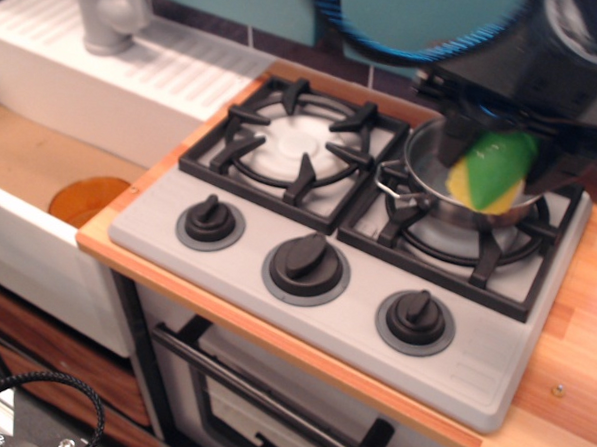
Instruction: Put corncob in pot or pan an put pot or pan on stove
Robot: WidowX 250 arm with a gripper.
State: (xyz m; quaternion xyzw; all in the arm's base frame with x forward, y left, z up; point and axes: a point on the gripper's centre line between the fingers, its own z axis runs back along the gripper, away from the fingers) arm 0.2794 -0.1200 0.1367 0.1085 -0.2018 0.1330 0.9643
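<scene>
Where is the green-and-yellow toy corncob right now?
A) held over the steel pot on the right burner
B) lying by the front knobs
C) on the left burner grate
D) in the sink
A: the green-and-yellow toy corncob sits in the black end effector over the shiny steel pot on the right burner of the grey stove.
</scene>
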